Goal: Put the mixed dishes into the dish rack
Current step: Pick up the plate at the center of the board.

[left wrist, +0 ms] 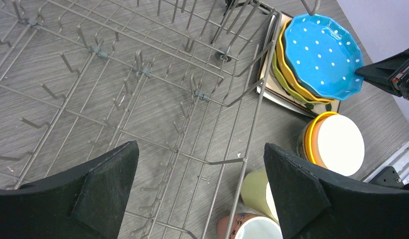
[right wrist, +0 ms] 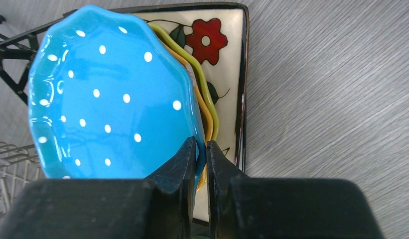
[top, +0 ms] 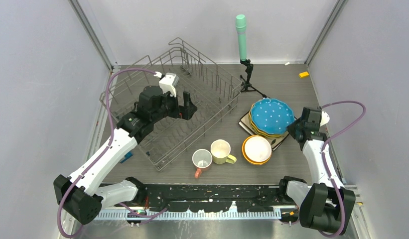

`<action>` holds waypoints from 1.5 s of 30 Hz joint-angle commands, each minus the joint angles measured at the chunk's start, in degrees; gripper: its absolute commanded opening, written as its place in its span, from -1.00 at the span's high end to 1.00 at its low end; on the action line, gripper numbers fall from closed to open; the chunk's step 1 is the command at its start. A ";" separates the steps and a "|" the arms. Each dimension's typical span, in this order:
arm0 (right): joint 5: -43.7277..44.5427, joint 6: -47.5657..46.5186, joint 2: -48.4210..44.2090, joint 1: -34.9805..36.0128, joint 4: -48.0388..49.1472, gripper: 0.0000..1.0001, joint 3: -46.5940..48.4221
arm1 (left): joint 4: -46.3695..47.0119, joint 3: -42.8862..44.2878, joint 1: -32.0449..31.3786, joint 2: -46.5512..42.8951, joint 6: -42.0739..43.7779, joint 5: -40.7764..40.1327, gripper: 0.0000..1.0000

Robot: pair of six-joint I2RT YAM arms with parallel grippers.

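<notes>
Robot test cell in a lab.

A left arm point(top: 105, 154) and a right arm point(top: 319, 159) are bolted to a metal rail point(top: 217, 191) at the near edge of a grey wood-grain table point(top: 292, 79). Plain grey walls point(top: 33, 74) with metal corner posts point(top: 92, 32) enclose it. Purple cables point(top: 111, 99) loop off the arms. A green-topped cylinder point(top: 240, 35) stands on a tripod point(top: 249, 79). Kitchenware sits out like props: a wire rack point(top: 219, 87), stacked plates topped by a blue plate point(top: 271, 115), mugs point(top: 221, 151) and bowls point(top: 257, 149).
</notes>
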 commanded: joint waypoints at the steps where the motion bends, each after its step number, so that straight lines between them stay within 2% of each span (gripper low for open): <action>1: -3.62 3.24 -3.58 -0.43 4.85 0.99 0.25 | 1.91 0.08 0.33 -0.47 -0.60 1.54 -0.99; 8: -8.25 6.80 -6.60 -1.64 10.26 1.00 -2.37 | 1.86 -0.09 0.33 -0.87 -0.55 1.64 -0.99; 20: -9.86 11.06 -7.59 -3.26 19.65 1.00 -9.29 | 1.39 0.26 0.34 -1.11 -0.53 2.28 -0.99; 30: -4.45 6.20 -11.13 -3.28 12.13 0.99 -7.06 | 1.59 -0.34 0.33 -1.45 -0.61 2.08 -0.99; 35: 0.74 3.21 -9.99 -3.27 0.68 0.99 -1.33 | 2.24 -0.50 0.33 -0.67 -1.04 3.24 -0.99; 40: 2.78 1.52 -12.30 -3.29 -2.18 0.99 -2.85 | 2.44 -0.87 0.33 -0.71 -1.15 3.55 -0.99; 45: 2.44 1.54 -12.50 -3.24 -2.74 0.76 -3.53 | 2.55 -1.15 0.33 -0.95 -1.22 3.50 -0.99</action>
